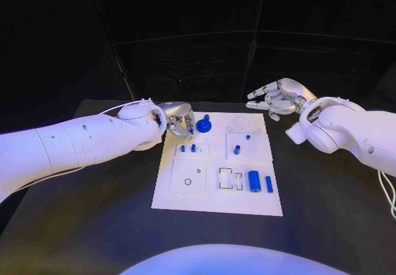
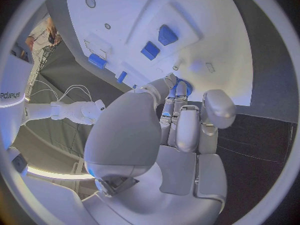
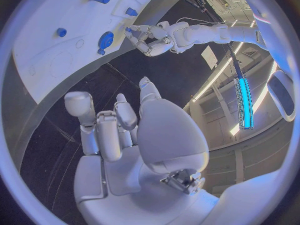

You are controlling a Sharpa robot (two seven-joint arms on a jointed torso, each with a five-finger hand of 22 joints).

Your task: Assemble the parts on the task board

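Across the black table [image 1: 99,229] lies the white board [image 1: 218,200], the largest thing before me, with my two arms at its far end. At about eleven o'clock of the board my left hand [image 1: 177,123] is curled at the edge, fingertips [image 2: 181,87] closed round something small and blue; I take it for a part pinched there, though the piece itself is mostly hidden. Just beside those fingers, toward twelve, stands the round blue knob [image 1: 204,125]. My right hand [image 1: 279,96] hangs off the board at one o'clock, released, fingers apart, holding nothing. Toward four o'clock lie the blue cylinder [image 1: 254,181] and a thinner pin [image 1: 269,184]; small pegs [image 1: 237,150] stand near the middle. My worry: the grip is shallow and hidden from me, so the piece may twist or drop, or my knuckles may nudge the knob as I move.
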